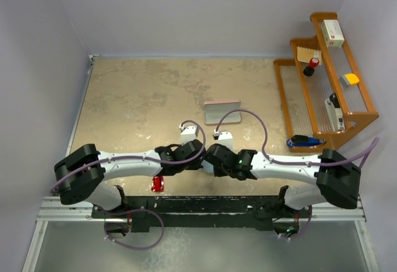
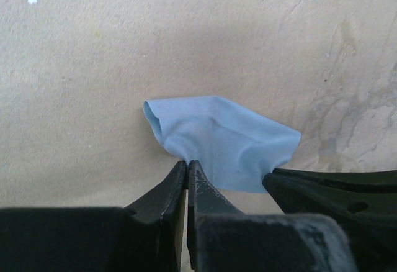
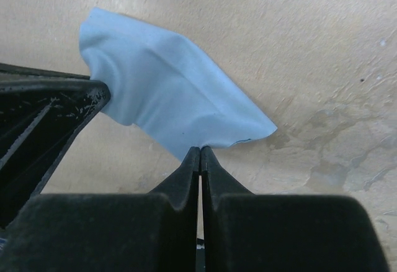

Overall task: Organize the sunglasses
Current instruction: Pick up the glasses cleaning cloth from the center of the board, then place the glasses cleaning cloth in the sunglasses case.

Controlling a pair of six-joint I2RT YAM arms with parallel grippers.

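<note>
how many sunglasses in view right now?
1. The red sunglasses lie at the near edge of the table, close by the left arm. Wrist views show none, just the light blue cloth; the arms may hide more.

From above, the left arm [image 1: 124, 160] covers part of the sunglasses [image 1: 158, 184], and with the right arm [image 1: 279, 163] it hides most of the blue cloth [image 2: 223, 138]. The items on the wooden rack [image 1: 282, 98] are too small to identify.
</note>
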